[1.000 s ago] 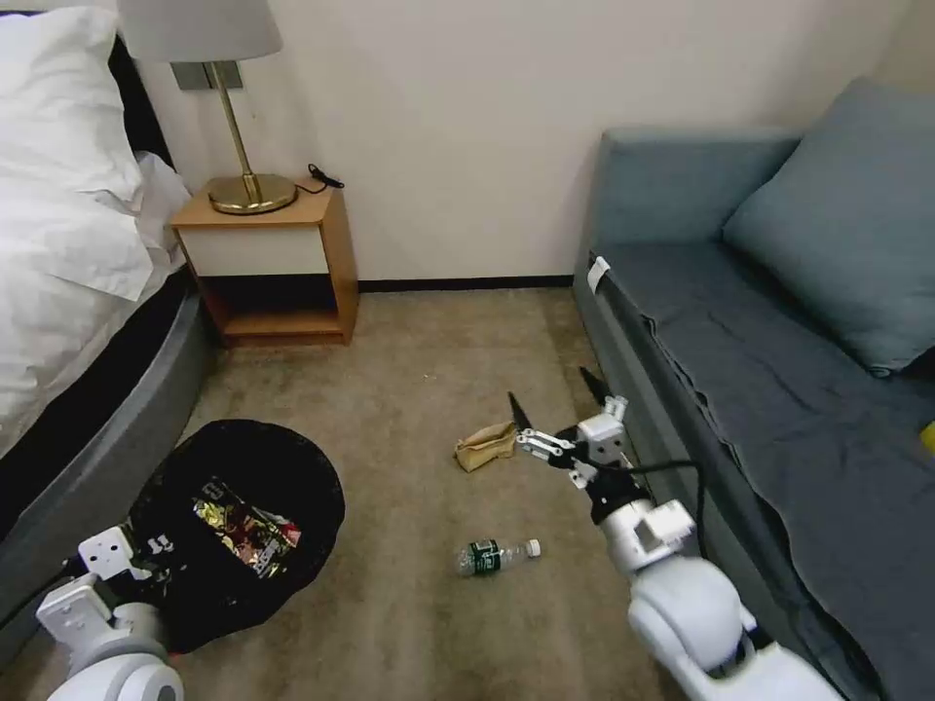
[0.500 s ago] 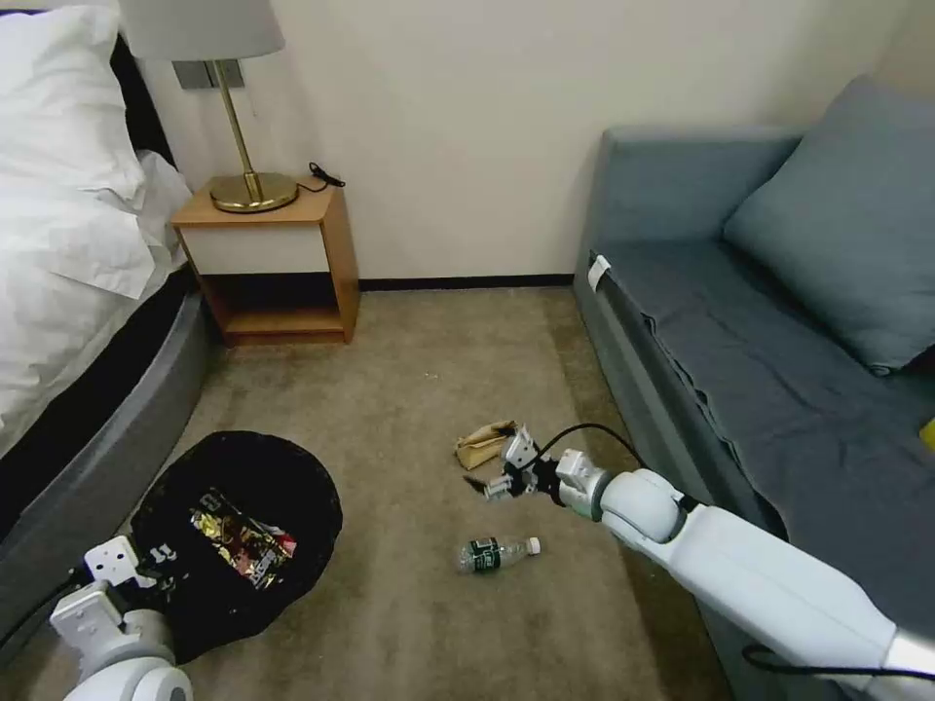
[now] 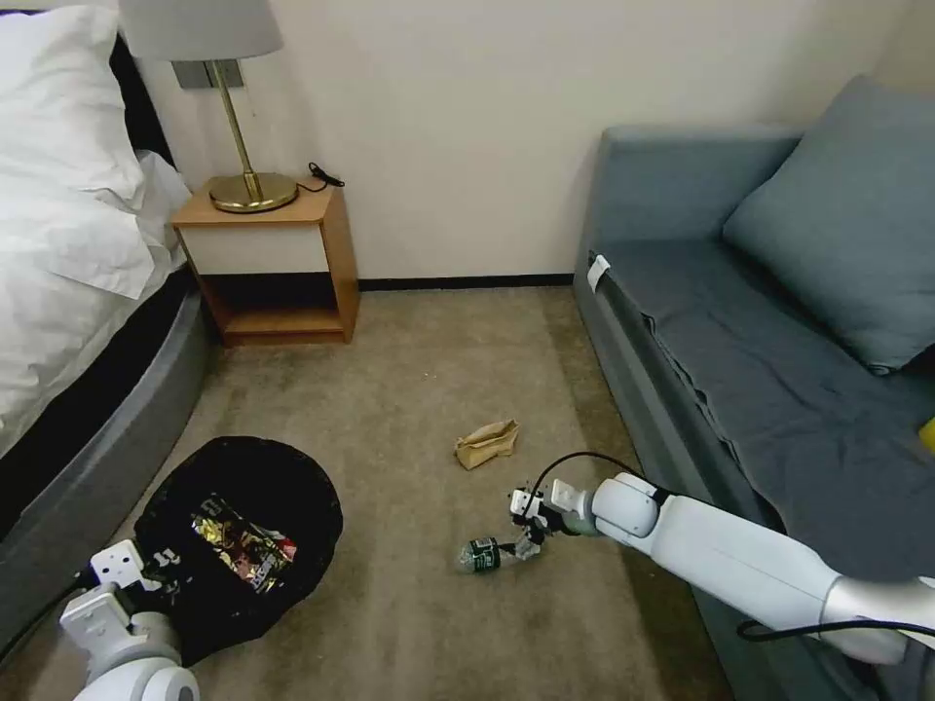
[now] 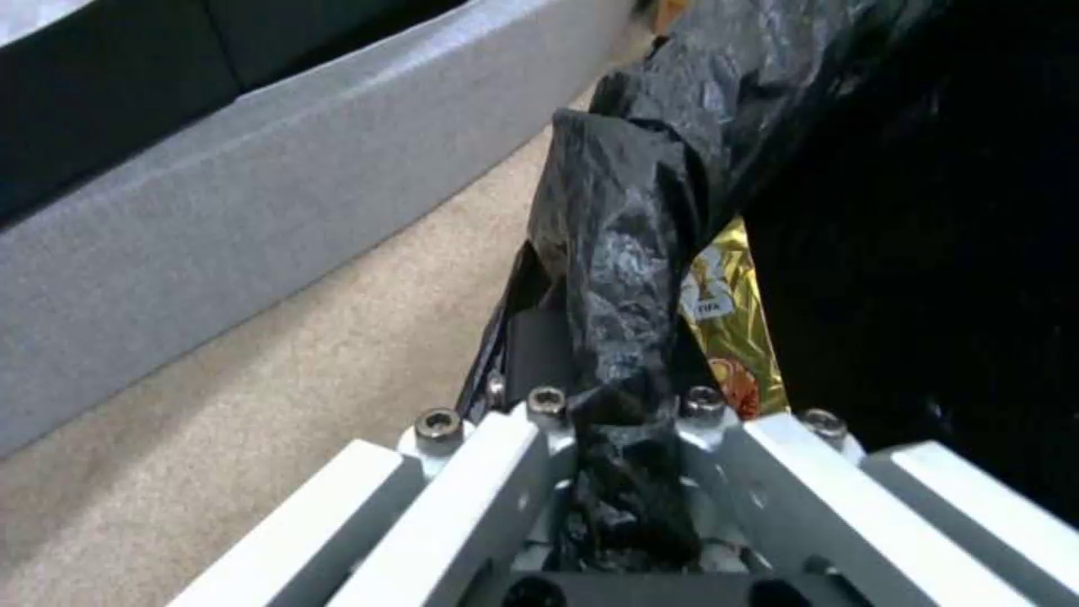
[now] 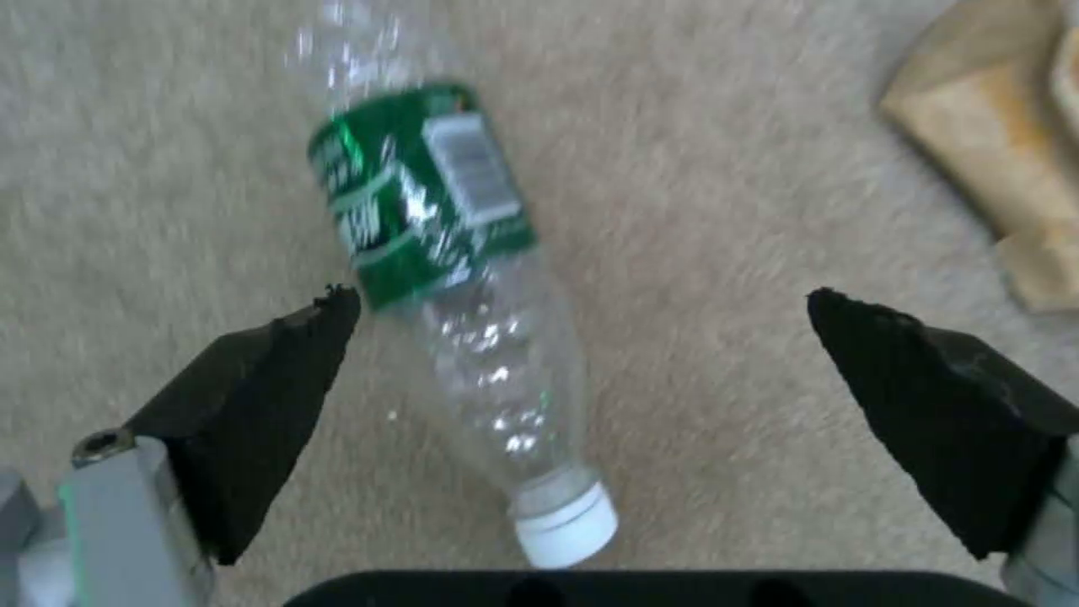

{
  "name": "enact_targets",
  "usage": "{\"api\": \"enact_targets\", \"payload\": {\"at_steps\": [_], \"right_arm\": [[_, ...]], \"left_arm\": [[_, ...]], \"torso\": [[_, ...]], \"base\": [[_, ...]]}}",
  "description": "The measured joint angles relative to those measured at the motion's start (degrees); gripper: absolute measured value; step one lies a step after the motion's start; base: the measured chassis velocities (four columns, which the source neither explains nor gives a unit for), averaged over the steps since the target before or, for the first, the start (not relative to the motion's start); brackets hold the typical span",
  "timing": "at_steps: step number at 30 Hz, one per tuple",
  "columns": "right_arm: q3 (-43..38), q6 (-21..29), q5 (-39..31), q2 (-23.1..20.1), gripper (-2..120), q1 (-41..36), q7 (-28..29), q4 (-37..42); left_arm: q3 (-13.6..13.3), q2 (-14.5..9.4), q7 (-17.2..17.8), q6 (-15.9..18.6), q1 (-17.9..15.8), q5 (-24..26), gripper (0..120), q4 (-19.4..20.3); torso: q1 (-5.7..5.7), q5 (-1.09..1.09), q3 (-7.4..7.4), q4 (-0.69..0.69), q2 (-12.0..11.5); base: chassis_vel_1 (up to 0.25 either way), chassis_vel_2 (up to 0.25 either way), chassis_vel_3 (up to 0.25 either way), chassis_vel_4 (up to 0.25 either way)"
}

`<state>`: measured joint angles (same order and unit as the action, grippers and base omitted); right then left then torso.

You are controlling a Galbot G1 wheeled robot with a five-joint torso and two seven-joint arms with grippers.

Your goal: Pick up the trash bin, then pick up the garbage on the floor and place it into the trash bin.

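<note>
**Bottle lined up for the grasp**

The bin (image 3: 239, 545) is held low over the carpet (image 3: 409, 409) near the bed (image 3: 58, 292) by the left gripper (image 4: 613, 396), whose jaws are clamped on a fold of the black liner at the rim. Foil wrappers (image 3: 243, 534) are seen lying inside it.

The right gripper (image 5: 585, 354) is lowered over the bottle (image 3: 487, 555), which lies on its side on the carpet between the bin and the sofa (image 3: 760, 370). Its jaws are spread wide and nothing is held; the clear neck portion of the bottle is bracketed between the two black pads (image 5: 270, 396), with the cap (image 5: 566, 524) pointing towards the wrist. One pad appears just beside the green label, the other well apart from the bottle.

For a sound grasp, the gripper is best centred so that both pads meet the bottle together; otherwise it could be rolled aside. The jaws should be lowered until the pads reach the widest part of the body, then closed gently, as thin plastic is likely to buckle. The paper bag (image 3: 487, 443) lies farther off towards the wall and is left on the carpet.
</note>
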<state>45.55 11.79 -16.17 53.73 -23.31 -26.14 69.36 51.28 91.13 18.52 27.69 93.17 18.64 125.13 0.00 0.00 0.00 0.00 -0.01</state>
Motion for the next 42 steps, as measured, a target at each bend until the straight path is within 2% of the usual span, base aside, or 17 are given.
{"api": "enact_targets", "payload": {"at_steps": [10,18,29,33,42], "right_arm": [[3.1,-1.3,2.0,3.1,100,0.3,0.5,-6.5],[3.5,-3.8,3.5,7.2,100,-0.1,1.7,-13.3],[4.6,-6.2,4.5,11.3,99,-0.5,2.1,-17.4],[4.5,-6.7,4.6,11.8,90,-0.8,2.1,-18.0],[3.8,-7.7,4.6,11.6,71,-1.8,2.3,-18.2]], "left_arm": [[0.0,0.3,0.0,-0.5,0.5,-0.5,2,0.1],[0.5,0.2,0.0,-1.4,1.2,-0.5,2,0.3],[0.8,0.0,0.0,-1.9,1.4,-0.4,2,0.1],[0.8,-0.1,0.0,-1.9,1.4,-0.4,2,0.0],[0.6,-0.1,0.0,-1.9,1.3,-0.4,2,-0.2]], "torso": [[0.0,0.0,0.0,0.0,0.0],[0.0,-0.01,0.0,0.0,0.0],[0.0,-0.01,-0.01,0.0,0.0],[-0.01,-0.08,-0.02,-0.04,0.0],[-0.01,-0.02,-0.02,-0.03,0.0]], "base": [[0.0,0.0,0.0,0.0],[0.0,0.0,0.0,0.0],[0.0,0.0,0.0,0.0],[0.0,0.0,0.0,0.0],[0.0,0.0,0.0,0.0]]}}
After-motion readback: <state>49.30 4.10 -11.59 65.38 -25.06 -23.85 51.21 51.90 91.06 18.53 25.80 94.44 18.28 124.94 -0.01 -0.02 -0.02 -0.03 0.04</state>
